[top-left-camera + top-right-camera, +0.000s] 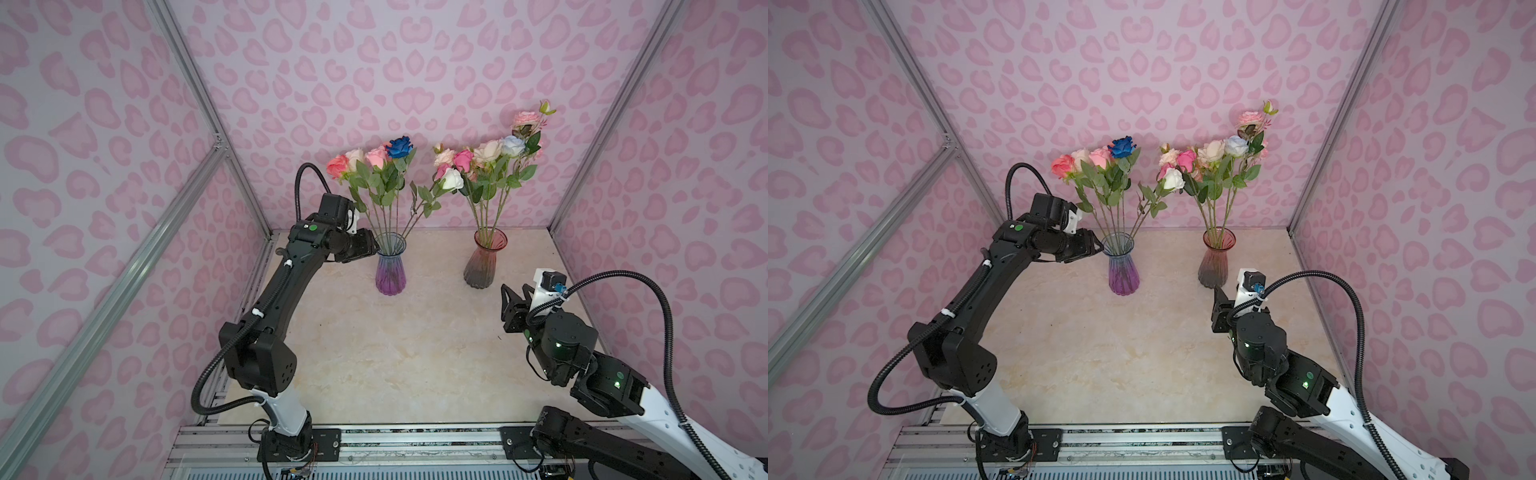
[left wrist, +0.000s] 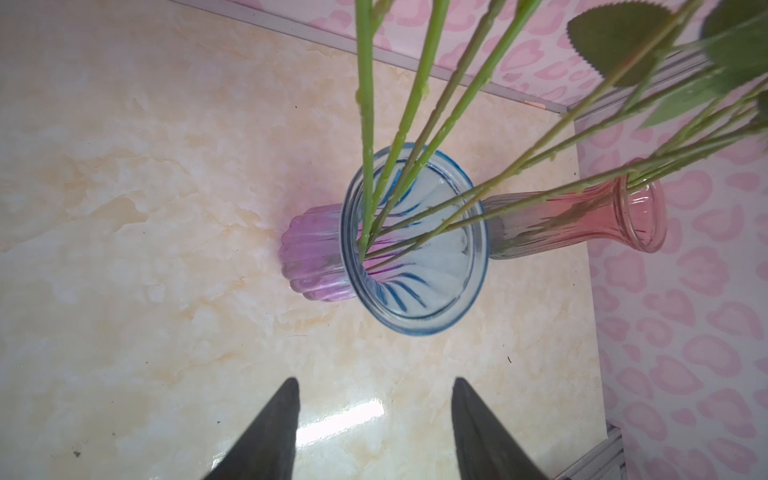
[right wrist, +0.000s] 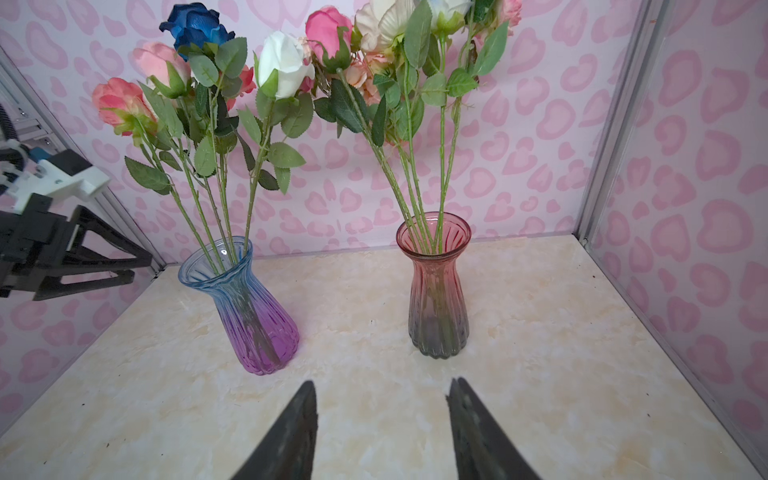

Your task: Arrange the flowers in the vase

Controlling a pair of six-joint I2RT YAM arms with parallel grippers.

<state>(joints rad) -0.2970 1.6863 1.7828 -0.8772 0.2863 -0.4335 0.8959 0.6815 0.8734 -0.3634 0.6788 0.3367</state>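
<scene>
Right gripper [image 3: 380,386]: nearest to you, high over the near right part of the table [image 1: 395,365]. Jaws stand moderately apart with only bare table between them; it holds nothing. In a top view it [image 1: 515,297] sits just in front of the pink-to-grey vase [image 1: 482,266], not touching it.

Left gripper [image 2: 374,382]: farther back on your left, raised to rim height of the blue-to-purple vase [image 1: 390,270]. Jaws are parted and nothing is held. The right wrist view shows it [image 3: 141,268] just beside that vase's rim [image 3: 216,257], with a small gap.

Vases: both stand upright on the table near the back wall, side by side and apart, blue-to-purple on the left, pink-to-grey [image 3: 436,307] on the right.

Flowers [image 1: 374,166]: all sit in the two vases; none lies on the table. The left bunch fans out from the blue-to-purple vase, coral and pink roses with a dark blue rose [image 1: 400,146] on top. One stem there leans far right, so its white rose [image 1: 452,179] hangs between the vases, close to the right bunch. The right bunch [image 1: 490,153] has pink, cream and pale blue heads, its tallest pink one against the patterned wall [image 1: 374,62].
</scene>
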